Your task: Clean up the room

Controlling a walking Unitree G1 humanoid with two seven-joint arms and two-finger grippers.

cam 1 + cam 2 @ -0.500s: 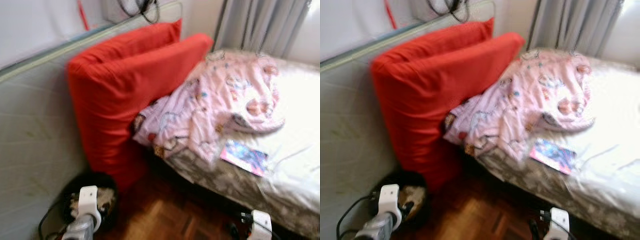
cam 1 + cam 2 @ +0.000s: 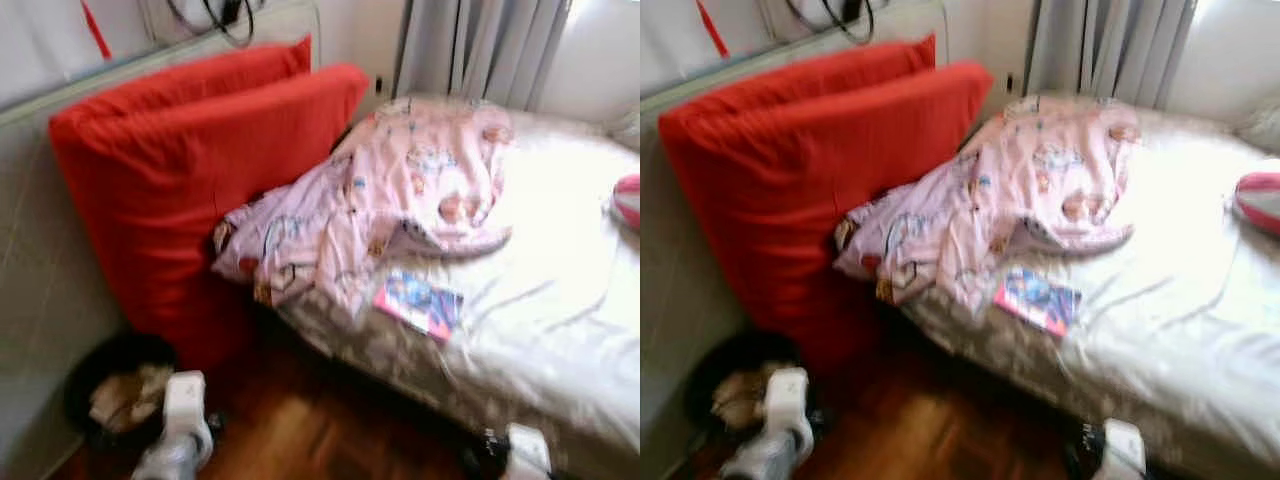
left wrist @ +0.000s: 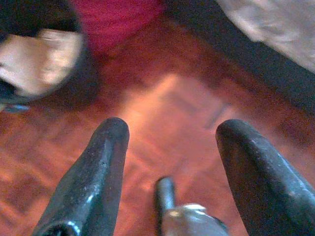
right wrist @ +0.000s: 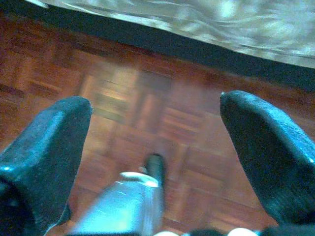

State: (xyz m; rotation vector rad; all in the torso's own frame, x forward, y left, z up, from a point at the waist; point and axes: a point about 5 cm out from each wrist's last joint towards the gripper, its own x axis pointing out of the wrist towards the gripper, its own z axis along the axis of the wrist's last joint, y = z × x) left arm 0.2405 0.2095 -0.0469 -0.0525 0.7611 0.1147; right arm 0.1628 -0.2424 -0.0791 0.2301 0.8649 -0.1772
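Observation:
A crumpled pink patterned blanket (image 2: 400,200) lies on the bed (image 2: 560,300), spilling over its near corner. A colourful book (image 2: 418,303) rests on the sheet just below it. Two large red cushions (image 2: 190,170) lean against the grey headboard at left. A pink and white ball (image 2: 628,198) sits at the bed's right edge. Both arms hang low over the wooden floor (image 2: 300,440). My left gripper (image 3: 170,137) is open over bare parquet, and my right gripper (image 4: 155,123) is open beside the bed's edge.
A black bin (image 2: 115,390) with crumpled paper stands on the floor at the foot of the cushions. Grey curtains (image 2: 480,50) hang behind the bed. Cables (image 2: 215,20) dangle above the headboard.
The whole view has shifted left, so the camera has turned right; more of the bed and the ball at right have come into view. The arms still hang low.

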